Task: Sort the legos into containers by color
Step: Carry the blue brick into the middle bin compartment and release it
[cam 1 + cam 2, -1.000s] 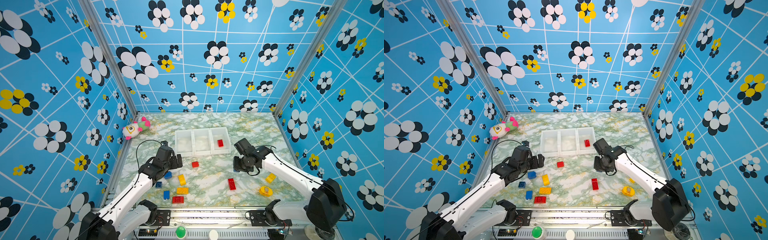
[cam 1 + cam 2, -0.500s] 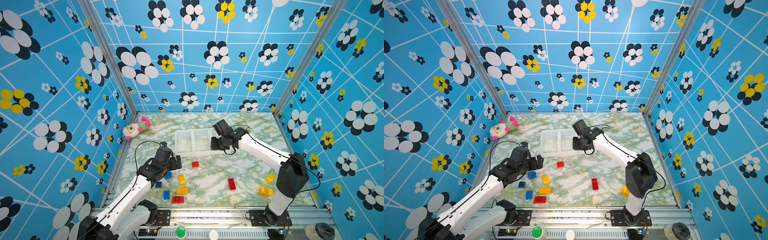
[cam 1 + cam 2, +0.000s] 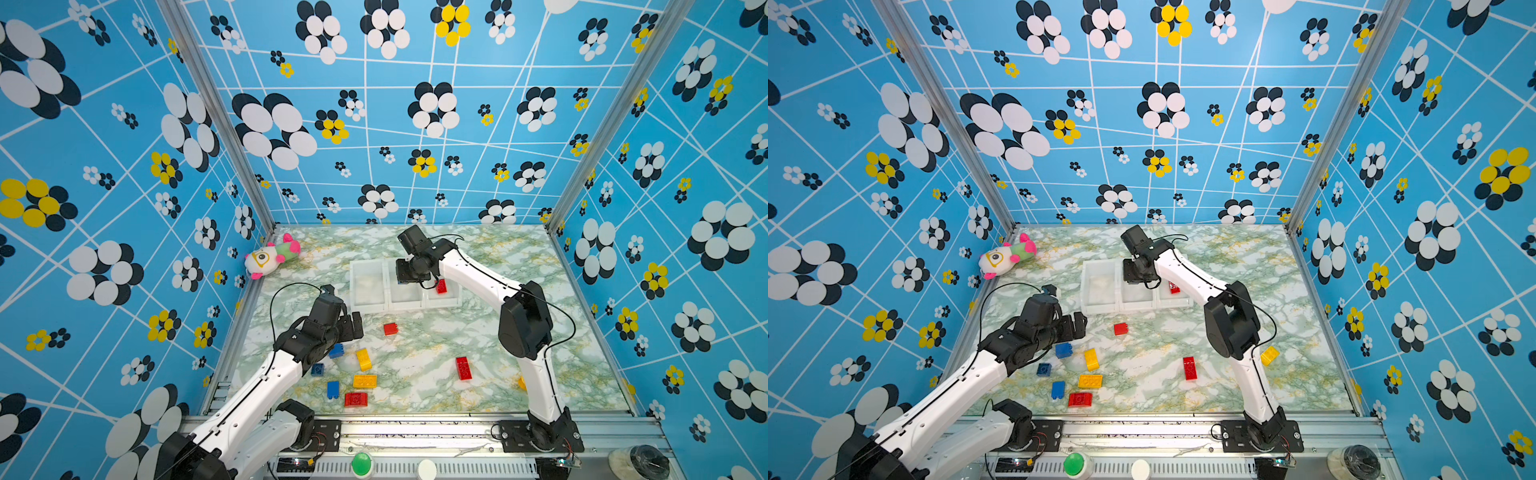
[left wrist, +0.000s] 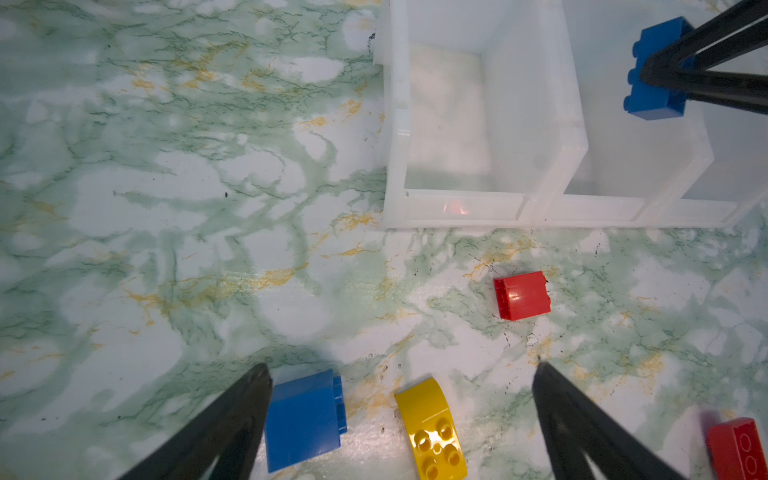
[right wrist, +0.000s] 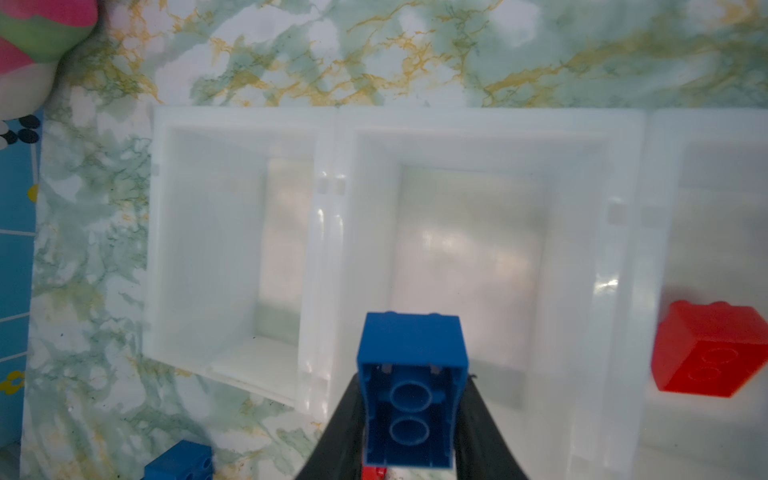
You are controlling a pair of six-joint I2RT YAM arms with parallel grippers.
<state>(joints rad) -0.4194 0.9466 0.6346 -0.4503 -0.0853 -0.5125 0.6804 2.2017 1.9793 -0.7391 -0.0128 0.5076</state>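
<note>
My right gripper is shut on a blue brick and hangs over the middle one of three joined white containers. That grip also shows in the left wrist view, on the blue brick. One red brick lies in the right-hand container; the left one looks empty. My left gripper is open above the table, with a blue brick and a yellow brick lying between its fingers. Several red, blue and yellow legos lie loose at the front left, among them a red brick.
A plush toy lies at the back left corner. A long red brick sits at the front middle and a yellow brick lies behind the right arm. Patterned walls enclose three sides.
My right gripper has swung from the table's right middle back and leftward to above the containers. The left arm has hardly moved.
</note>
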